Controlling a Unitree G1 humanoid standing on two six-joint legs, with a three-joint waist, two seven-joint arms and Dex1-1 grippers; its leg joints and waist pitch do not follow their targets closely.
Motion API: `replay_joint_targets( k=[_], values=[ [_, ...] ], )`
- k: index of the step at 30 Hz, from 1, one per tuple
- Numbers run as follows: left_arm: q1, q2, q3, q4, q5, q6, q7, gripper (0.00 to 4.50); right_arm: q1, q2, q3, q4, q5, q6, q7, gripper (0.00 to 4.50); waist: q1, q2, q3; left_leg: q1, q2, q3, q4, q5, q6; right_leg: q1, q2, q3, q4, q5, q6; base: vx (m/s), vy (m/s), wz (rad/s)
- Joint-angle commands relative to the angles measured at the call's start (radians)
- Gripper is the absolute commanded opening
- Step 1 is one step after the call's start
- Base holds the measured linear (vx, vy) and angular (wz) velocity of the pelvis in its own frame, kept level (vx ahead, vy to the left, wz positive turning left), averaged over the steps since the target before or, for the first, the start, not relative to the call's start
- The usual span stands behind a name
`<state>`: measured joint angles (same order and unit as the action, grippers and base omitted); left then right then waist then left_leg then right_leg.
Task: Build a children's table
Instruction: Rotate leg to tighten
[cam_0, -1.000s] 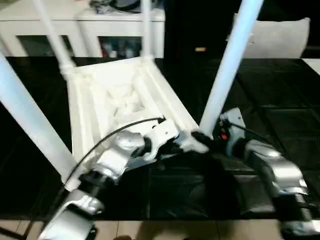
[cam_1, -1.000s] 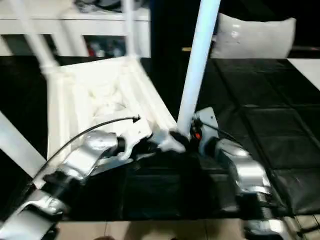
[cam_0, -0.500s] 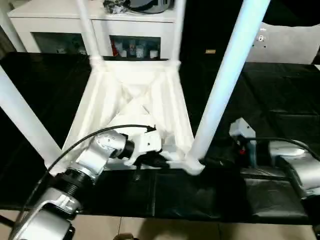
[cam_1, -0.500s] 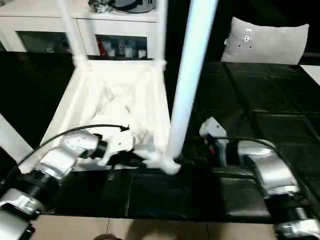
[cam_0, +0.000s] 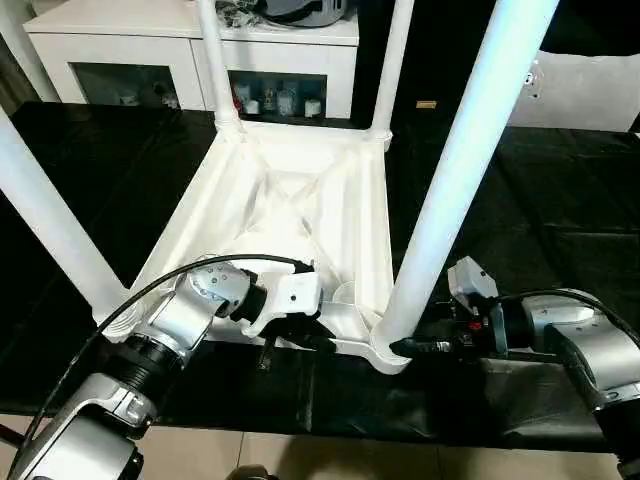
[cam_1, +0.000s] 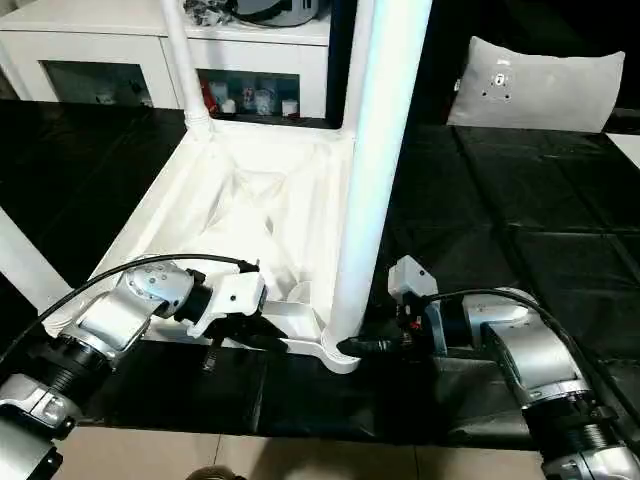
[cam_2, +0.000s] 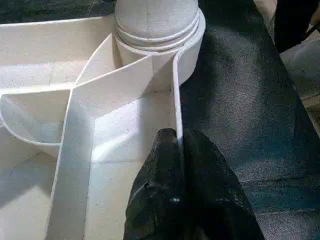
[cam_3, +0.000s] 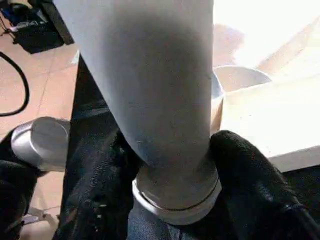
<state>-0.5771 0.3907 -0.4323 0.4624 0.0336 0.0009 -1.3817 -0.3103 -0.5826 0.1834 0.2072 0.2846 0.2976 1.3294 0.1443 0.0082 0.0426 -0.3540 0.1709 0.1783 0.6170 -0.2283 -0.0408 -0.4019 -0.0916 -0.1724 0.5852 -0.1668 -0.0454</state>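
Observation:
The children's table (cam_0: 290, 200) lies upside down on the black worktable, its four white legs standing up from the corner sockets. My left gripper (cam_0: 305, 340) is shut on the thin rim (cam_2: 176, 100) of the top, close to the near right socket; its fingers (cam_2: 165, 170) pinch that wall. My right gripper (cam_0: 405, 348) reaches in from the right at the foot of the near right leg (cam_0: 455, 170). In the right wrist view its fingers (cam_3: 250, 170) lie against both sides of the leg (cam_3: 150, 75), just above the collar.
The other legs rise at the far left (cam_0: 215, 60), far right (cam_0: 395, 60) and near left (cam_0: 50, 220). A white cabinet (cam_0: 130, 40) stands behind the worktable (cam_0: 560, 210), with a grey cushion (cam_1: 540, 85) at the back right. The worktable's front edge (cam_0: 300, 425) runs just below my arms.
The camera has tilted and steadied. My right gripper has narrowed onto the foot of the near right leg. My left gripper has kept its hold on the rim.

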Motion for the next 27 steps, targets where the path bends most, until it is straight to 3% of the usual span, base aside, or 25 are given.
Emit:
replay_joint_targets(
  k=[1,4,5,9,12,15,18,20,23,24,27],
  values=[
    [-0.028,-0.013,-0.032,-0.047,-0.017,-0.034,-0.059,0.0,-0.006,0.01,-0.024,-0.026,0.042,0.02,0.003,2.12,-0.006,-0.015,-0.07,0.003,0.083,-0.028,-0.069,-0.043,0.088,0.066,-0.098,0.085,-0.064,-0.244,-0.106,0.0,0.0,0.0],
    [-0.028,-0.011,-0.033,-0.046,-0.017,-0.034,-0.06,0.0,0.002,0.009,-0.019,-0.031,0.05,0.029,0.012,2.05,-0.005,-0.015,-0.069,0.002,0.081,-0.027,-0.07,-0.05,0.082,0.067,-0.099,0.086,-0.067,-0.262,-0.102,0.0,0.0,0.0],
    [-0.027,-0.01,-0.033,-0.047,-0.017,-0.032,-0.06,0.0,0.008,0.009,-0.017,-0.035,0.053,0.035,0.016,2.03,-0.006,-0.01,-0.068,0.003,0.081,-0.027,-0.07,-0.059,0.079,0.066,-0.097,0.085,-0.07,-0.272,-0.099,0.0,0.0,0.0],
    [-0.024,-0.017,-0.029,-0.045,-0.019,-0.023,-0.049,0.0,0.022,0.013,-0.021,-0.053,0.069,0.054,0.015,2.02,-0.003,-0.013,-0.068,0.005,0.082,-0.028,-0.072,-0.07,0.07,0.067,-0.098,0.085,-0.071,-0.286,-0.091,0.0,0.0,0.0],
    [-0.014,-0.038,-0.011,-0.051,-0.03,0.024,-0.012,0.0,0.045,0.023,-0.029,-0.089,0.094,0.089,-0.007,2.0,-0.001,-0.009,-0.069,0.007,0.084,-0.029,-0.072,-0.063,0.07,0.066,-0.099,0.086,-0.07,-0.267,-0.095,0.0,0.0,0.0],
    [-0.005,-0.071,0.011,-0.076,-0.034,0.112,0.061,0.0,0.047,0.071,-0.045,-0.085,0.062,0.116,-0.142,2.0,-0.006,-0.011,-0.065,0.005,0.083,-0.03,-0.075,-0.07,0.055,0.067,-0.1,0.085,-0.074,-0.291,-0.092,0.0,0.0,0.0],
    [0.0,-0.109,0.033,-0.09,-0.037,0.172,0.137,0.0,0.031,0.129,-0.065,-0.056,0.008,0.117,-0.285,2.0,-0.02,-0.014,-0.06,0.003,0.069,-0.028,-0.074,-0.101,0.033,0.07,-0.099,0.075,-0.093,-0.406,-0.048,0.0,0.0,0.0],
    [0.001,-0.134,0.043,-0.094,-0.037,0.204,0.181,0.0,0.017,0.164,-0.08,-0.038,-0.023,0.134,-0.38,1.98,-0.041,-0.017,-0.06,0.0,0.064,-0.031,-0.074,-0.117,0.027,0.072,-0.096,0.068,-0.105,-0.461,-0.014,0.0,0.0,0.0],
    [0.013,-0.215,0.054,-0.111,-0.022,0.29,0.306,0.0,-0.008,0.262,-0.119,-0.025,-0.059,0.223,-0.595,1.96,-0.072,-0.018,-0.061,-0.004,0.064,-0.035,-0.072,-0.115,0.024,0.073,-0.094,0.064,-0.107,-0.454,-0.009,0.0,0.0,0.0],
    [0.013,-0.215,0.054,-0.111,-0.022,0.29,0.306,0.0,-0.008,0.262,-0.119,-0.025,-0.059,0.223,-0.595,1.96,-0.077,-0.017,-0.06,-0.003,0.065,-0.035,-0.073,-0.114,0.025,0.072,-0.095,0.065,-0.107,-0.447,-0.013,0.0,0.0,0.0],
    [-0.006,-0.328,0.091,-0.07,0.002,0.347,0.493,0.0,-0.014,0.35,-0.155,-0.031,-0.087,0.28,-0.775,1.93,-0.088,-0.018,-0.062,0.0,0.063,-0.034,-0.071,-0.098,0.04,0.068,-0.092,0.066,-0.107,-0.423,-0.025,0.0,0.0,0.0]
  ],
)
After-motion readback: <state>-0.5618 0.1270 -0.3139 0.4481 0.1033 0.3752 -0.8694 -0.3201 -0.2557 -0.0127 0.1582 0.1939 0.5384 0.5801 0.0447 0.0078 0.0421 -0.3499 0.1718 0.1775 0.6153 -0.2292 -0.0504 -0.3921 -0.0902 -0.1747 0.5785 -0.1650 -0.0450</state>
